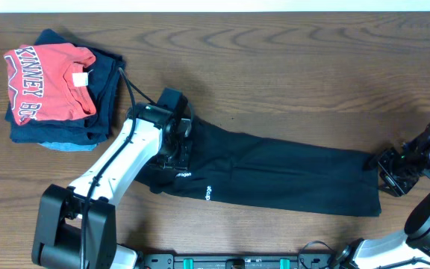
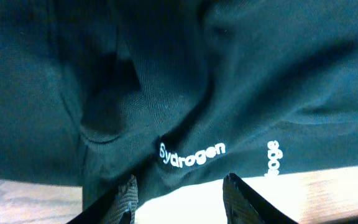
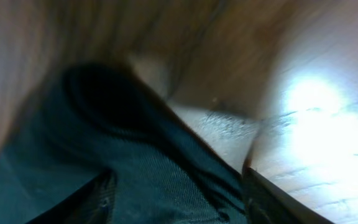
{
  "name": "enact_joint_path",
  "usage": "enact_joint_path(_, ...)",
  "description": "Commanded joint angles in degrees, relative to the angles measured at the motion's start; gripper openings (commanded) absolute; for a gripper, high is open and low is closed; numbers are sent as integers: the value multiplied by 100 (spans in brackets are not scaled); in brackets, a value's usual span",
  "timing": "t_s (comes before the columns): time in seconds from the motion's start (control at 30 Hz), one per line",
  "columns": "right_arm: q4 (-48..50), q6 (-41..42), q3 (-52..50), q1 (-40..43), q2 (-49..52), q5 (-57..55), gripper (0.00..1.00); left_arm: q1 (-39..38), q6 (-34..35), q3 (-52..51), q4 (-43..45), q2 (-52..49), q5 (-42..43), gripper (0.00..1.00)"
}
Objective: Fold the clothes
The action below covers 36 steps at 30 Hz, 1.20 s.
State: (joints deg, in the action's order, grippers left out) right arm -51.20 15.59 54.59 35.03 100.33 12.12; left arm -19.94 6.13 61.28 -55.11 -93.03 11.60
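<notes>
A long black soft-fabric garment [image 1: 275, 175] lay flat on the brown wood-grain table [image 1: 290, 60], running from just left of centre out to the right, its far end sloping slightly toward the near edge. The left gripper [image 1: 176, 149] hung over the garment's left end, close above the cloth. In the left wrist view its two fingers [image 2: 127, 196] stood spread apart, with the black fabric's edge and a strip of bright tabletop showing between them. A small white logo print [image 2: 191, 154] sat just beyond them. The right gripper [image 1: 388, 170] was at the garment's right end, beside the corner of the hem. In the blurred right wrist view its fingers [image 3: 104, 193] were also parted, and dark cloth [image 3: 142, 174] lay between them. Whether they touched it could not be told. At the table's far left, well apart from the garment, a red T-shirt [image 1: 47, 82] with white block lettering lay on top of folded navy and light blue garments [image 1: 107, 97].
</notes>
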Motion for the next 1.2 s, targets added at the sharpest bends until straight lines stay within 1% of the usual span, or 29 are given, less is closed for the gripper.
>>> enact_joint_path(0.0, -59, -291, -44, 15, 61, 146, 62, -2, -13, -74, 68, 46, -50, 46)
enact_joint_path(0.1, -72, -341, -208, 15, 61, 133, 54, -2, -13, -74, 170, 46, -50, 46)
enact_joint_path(0.17, 74, -334, -393, 17, 61, -20, 50, -2, -11, -74, 247, 46, -50, 46)
enact_joint_path(0.27, 426, -264, -566, 15, 61, -116, 49, -2, -13, -74, 409, 46, -52, 46)
enact_joint_path(0.33, 647, -522, -562, 15, 48, 243, 49, -2, -13, -74, 605, 46, -52, 46)
enact_joint_path(0.4, 728, -713, -560, 15, 20, 597, 54, -2, -13, -81, 855, 44, -50, 45)
enact_joint_path(0.5, 752, -713, -540, 15, -94, 632, 54, -13, -13, -166, 1270, 4, -31, 25)
enact_joint_path(0.57, 743, -680, -501, 17, -302, 629, 55, -13, -15, -249, 1497, -105, -26, 15)
enact_joint_path(0.6, 717, -610, -479, 17, -424, 612, 56, -20, -15, -293, 1580, -164, -26, 13)
enact_joint_path(0.8, 415, -227, -409, 15, -1526, 616, 70, -17, -278, -544, 2284, -750, -11, 6)
enact_joint_path(0.87, 363, -234, -409, 15, -1792, 660, 71, -15, -393, -551, 2452, -955, -68, 6)
enact_joint_path(0.97, 317, -299, -409, 15, -2009, 656, 73, 83, -378, -551, 2618, -1220, -479, 6)
enact_joint_path(1.07, 295, -437, -442, -24, -2004, 651, 74, 385, 61, -551, 2658, -1401, -1266, 6)
enact_joint_path(1.1, 315, -455, -470, -52, -1987, 649, 75, 542, 146, -551, 2664, -1427, -1412, 6)
enact_joint_path(1.17, 428, -455, -560, -122, -1910, 612, 76, 872, 164, -551, 2736, -1438, -1419, 6)
